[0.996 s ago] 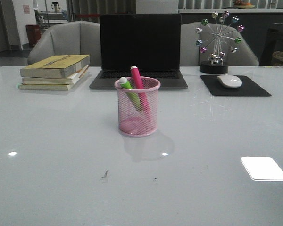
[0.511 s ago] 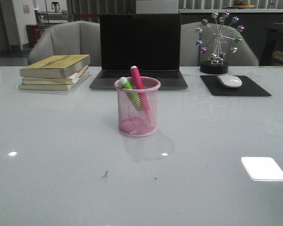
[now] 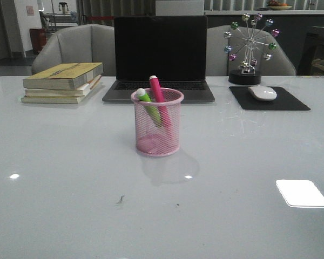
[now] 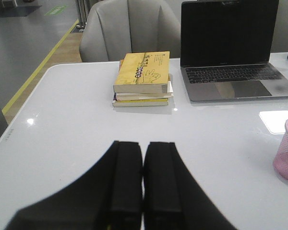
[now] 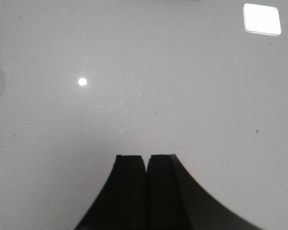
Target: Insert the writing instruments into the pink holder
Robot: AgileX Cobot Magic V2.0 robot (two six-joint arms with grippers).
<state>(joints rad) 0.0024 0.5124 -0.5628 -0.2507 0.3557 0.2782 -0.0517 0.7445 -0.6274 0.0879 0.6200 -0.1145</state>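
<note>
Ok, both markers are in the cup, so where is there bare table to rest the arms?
The near table in front of the pink holder is bare on both sides. The far edge is crowded: books, laptop, mouse pad. Both grippers hang shut over bare surface.

Only the fingers of each arm show, and only in the wrist views. The left gripper [image 4: 143, 191] is matte black: two flat, rectangular finger pads [image 4: 127, 182] with squared tips, each backed by a broader black body that flares outward in a smooth curve (the edges blur close to the lens). The right gripper [image 5: 146, 191] has the same build, black squared pads [image 5: 129, 187] and a curved, widening black shoulder on one side. No cables, screws or markings are visible on either.
</note>
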